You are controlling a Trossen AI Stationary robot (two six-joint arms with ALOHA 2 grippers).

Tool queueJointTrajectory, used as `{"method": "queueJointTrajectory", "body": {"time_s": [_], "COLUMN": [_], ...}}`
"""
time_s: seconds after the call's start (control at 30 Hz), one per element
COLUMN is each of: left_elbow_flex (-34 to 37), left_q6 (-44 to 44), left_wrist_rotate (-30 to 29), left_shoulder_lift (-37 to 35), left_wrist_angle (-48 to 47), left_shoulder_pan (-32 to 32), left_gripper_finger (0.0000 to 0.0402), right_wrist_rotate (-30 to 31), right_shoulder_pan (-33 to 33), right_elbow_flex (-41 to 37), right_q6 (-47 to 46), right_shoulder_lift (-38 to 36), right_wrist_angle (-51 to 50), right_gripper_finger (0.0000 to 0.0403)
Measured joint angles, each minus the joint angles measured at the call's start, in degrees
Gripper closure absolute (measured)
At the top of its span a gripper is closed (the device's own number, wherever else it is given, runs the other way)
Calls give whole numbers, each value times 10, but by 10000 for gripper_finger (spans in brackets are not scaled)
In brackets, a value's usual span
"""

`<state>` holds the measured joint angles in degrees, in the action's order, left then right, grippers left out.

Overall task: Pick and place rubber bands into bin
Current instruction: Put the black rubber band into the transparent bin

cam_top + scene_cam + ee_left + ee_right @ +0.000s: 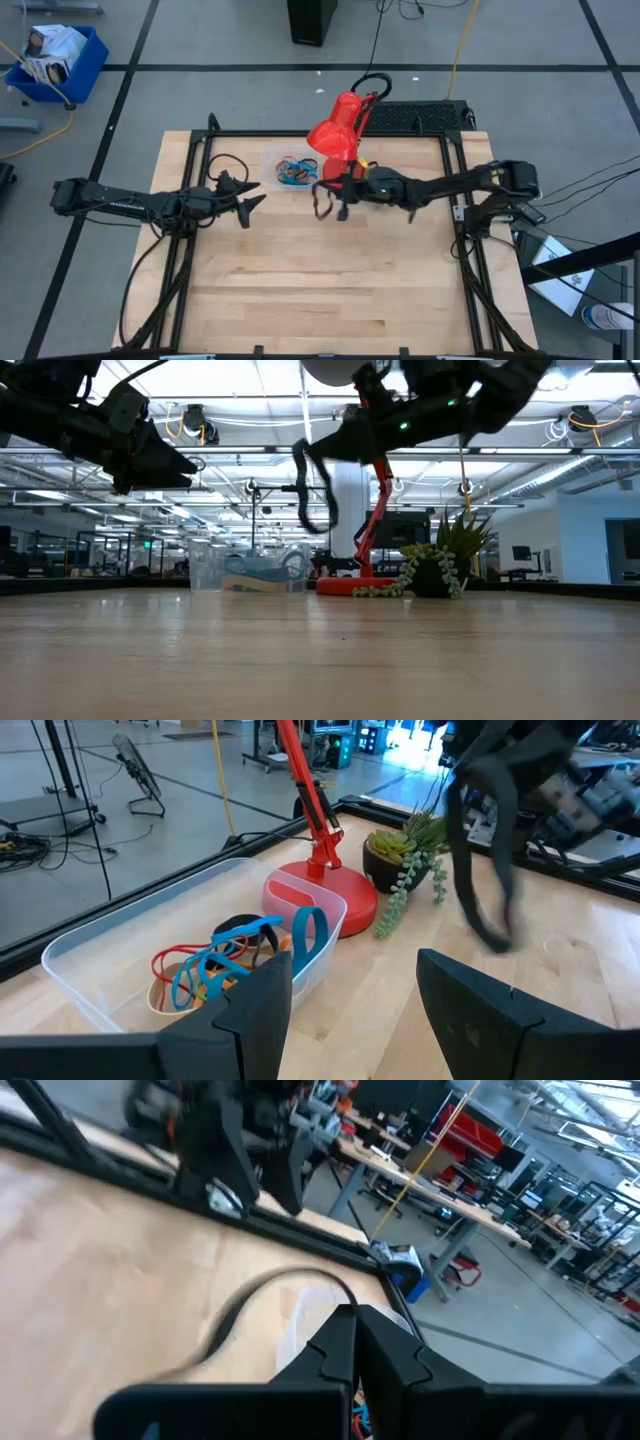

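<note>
The clear bin (pixel 290 172) sits at the table's far middle and holds several rubber bands in blue, red, orange and black (pixel 215 960). My right gripper (pixel 326 190) hovers just to the right of the bin, well above the table, shut on a black rubber band (pixel 322 206) that dangles below it (pixel 315 490). My left gripper (pixel 250 205) is open and empty, in the air on the bin's left near side; its fingers (pixel 255 1005) point toward the bin. My right gripper pinches the black rubber band between its two shut fingers (pixel 357 1325); the band's loop leaves the fingertips at one end (pixel 340 1286). The band (pixel 318 510) hangs slack below the gripper, lifted clear of the table.
A red desk lamp (pixel 335 135) stands just to the right of the bin, its round base (pixel 330 905) against the bin's right side. A small potted plant (pixel 405 860) stands beside the base. A black frame (pixel 330 133) borders the table. Bare wood lies toward the near edge (pixel 320 290).
</note>
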<state>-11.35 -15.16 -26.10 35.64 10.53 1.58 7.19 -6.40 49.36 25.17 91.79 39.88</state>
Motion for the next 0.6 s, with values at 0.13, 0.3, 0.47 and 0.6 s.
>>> {"method": "queueJointTrajectory", "body": {"time_s": [0.13, 0.3, 0.47, 0.6], "left_elbow_flex": [0, 0, 0, 0], "left_q6": [1, 1, 2, 1], "left_wrist_rotate": [0, 0, 0, 0], "left_shoulder_lift": [0, 0, 0, 0], "left_wrist_angle": [-1, -1, -10, -18], "left_shoulder_pan": [0, 0, 0, 0], "left_gripper_finger": [179, 178, 179, 179], "right_wrist_rotate": [0, 0, 0, 0], "right_shoulder_pan": [-10, -24, -36, -42], "right_elbow_flex": [49, 114, 181, 222], "right_q6": [31, 61, 97, 127], "right_shoulder_lift": [61, 126, 174, 206], "right_wrist_angle": [-3, -31, -60, -67], "right_gripper_finger": [403, 403, 403, 403]}}
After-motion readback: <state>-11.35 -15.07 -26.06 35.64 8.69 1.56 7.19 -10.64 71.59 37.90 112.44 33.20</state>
